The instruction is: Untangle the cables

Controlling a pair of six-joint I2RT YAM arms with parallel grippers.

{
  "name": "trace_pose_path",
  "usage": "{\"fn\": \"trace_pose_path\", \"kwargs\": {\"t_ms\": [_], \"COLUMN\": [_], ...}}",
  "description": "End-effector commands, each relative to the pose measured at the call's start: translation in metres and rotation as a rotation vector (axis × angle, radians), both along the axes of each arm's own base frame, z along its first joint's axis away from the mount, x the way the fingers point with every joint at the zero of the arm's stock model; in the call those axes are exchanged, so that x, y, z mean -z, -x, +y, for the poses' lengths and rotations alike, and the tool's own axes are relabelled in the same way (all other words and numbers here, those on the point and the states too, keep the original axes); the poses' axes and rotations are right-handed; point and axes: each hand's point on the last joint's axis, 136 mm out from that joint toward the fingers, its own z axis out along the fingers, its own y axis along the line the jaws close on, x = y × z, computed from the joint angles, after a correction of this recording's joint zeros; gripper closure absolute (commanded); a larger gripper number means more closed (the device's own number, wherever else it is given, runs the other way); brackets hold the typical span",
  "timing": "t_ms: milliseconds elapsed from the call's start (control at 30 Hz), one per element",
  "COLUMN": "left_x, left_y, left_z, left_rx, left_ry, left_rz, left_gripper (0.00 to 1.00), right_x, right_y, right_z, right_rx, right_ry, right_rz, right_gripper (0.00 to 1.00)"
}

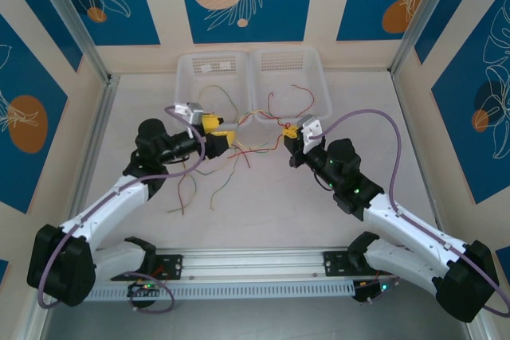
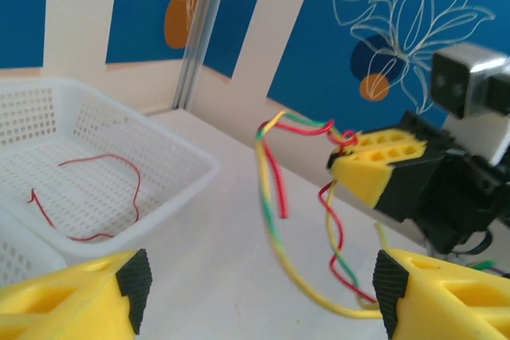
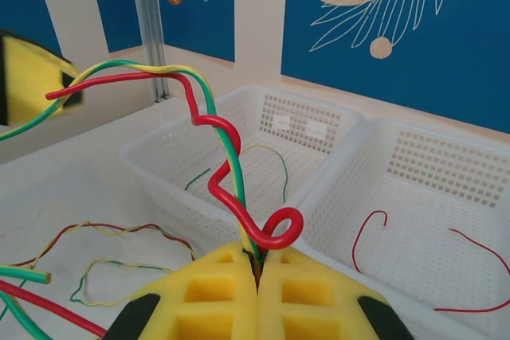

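Observation:
A red cable twisted with a yellow-green cable [image 3: 221, 139] rises from my right gripper [image 3: 256, 267], which is shut on both, the red one curling just above the jaws. In the left wrist view the same twisted pair [image 2: 275, 197] hangs from the right gripper [image 2: 373, 166] and loops down toward my left gripper [image 2: 259, 291]. The left gripper is open, and the yellow-green strand runs up against its right finger [image 2: 446, 296]. From above, my left gripper [image 1: 219, 131] and right gripper [image 1: 290, 132] face each other over more loose cables [image 1: 231, 157] on the table.
Two white mesh baskets stand at the back: the left basket [image 1: 209, 65] holds a yellow-green wire [image 3: 275, 161], the right basket [image 1: 293, 65] holds red wires [image 2: 103, 197]. Further strands [image 1: 191, 189] trail toward the near edge. Walls enclose the table.

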Motion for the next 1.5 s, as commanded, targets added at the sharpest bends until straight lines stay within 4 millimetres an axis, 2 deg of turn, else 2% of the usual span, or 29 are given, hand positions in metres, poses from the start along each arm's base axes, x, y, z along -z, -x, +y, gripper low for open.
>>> {"fn": "trace_pose_path", "kwargs": {"t_ms": [0, 200, 467, 667, 767, 833, 933, 1100, 1233, 1300, 1467], "left_x": [-0.002, -0.006, -0.002, 0.008, 0.014, 0.017, 0.020, 0.024, 0.025, 0.024, 0.014], "left_y": [-0.004, 0.001, 0.009, 0.009, 0.007, 0.007, 0.000, -0.005, -0.005, -0.008, -0.005], "left_z": [-0.003, -0.012, -0.021, -0.023, -0.020, -0.019, -0.011, 0.003, 0.007, 0.012, 0.018], "left_rx": [0.003, 0.050, 0.073, 0.072, 0.045, 0.036, -0.035, -0.132, -0.153, -0.186, -0.218], "left_ry": [-0.015, -0.022, -0.050, -0.073, -0.082, -0.091, -0.116, -0.160, -0.174, -0.174, -0.155], "left_rz": [-0.007, -0.025, -0.042, -0.044, -0.036, -0.038, -0.039, -0.069, -0.077, -0.078, -0.115], "left_gripper": [0.15, 0.12, 0.20, 0.42, 0.60, 0.66, 0.82, 0.86, 0.90, 0.96, 1.00], "right_x": [-0.020, -0.012, -0.011, -0.019, -0.023, -0.025, -0.027, -0.030, -0.028, -0.026, 0.004], "right_y": [0.003, 0.003, 0.002, 0.000, 0.001, 0.002, 0.004, 0.008, 0.013, 0.016, 0.007], "right_z": [-0.002, 0.003, 0.006, 0.004, 0.002, 0.002, 0.001, 0.000, 0.010, 0.015, 0.021], "right_rx": [0.007, 0.000, -0.003, 0.009, 0.006, -0.007, -0.016, -0.047, -0.135, -0.173, -0.177], "right_ry": [-0.038, -0.049, -0.063, -0.094, -0.107, -0.120, -0.134, -0.152, -0.140, -0.125, -0.036], "right_rz": [-0.072, -0.039, -0.039, -0.048, -0.049, -0.045, -0.036, -0.030, 0.010, 0.026, 0.100], "right_gripper": [1.00, 1.00, 1.00, 1.00, 1.00, 1.00, 1.00, 1.00, 1.00, 1.00, 0.99]}}
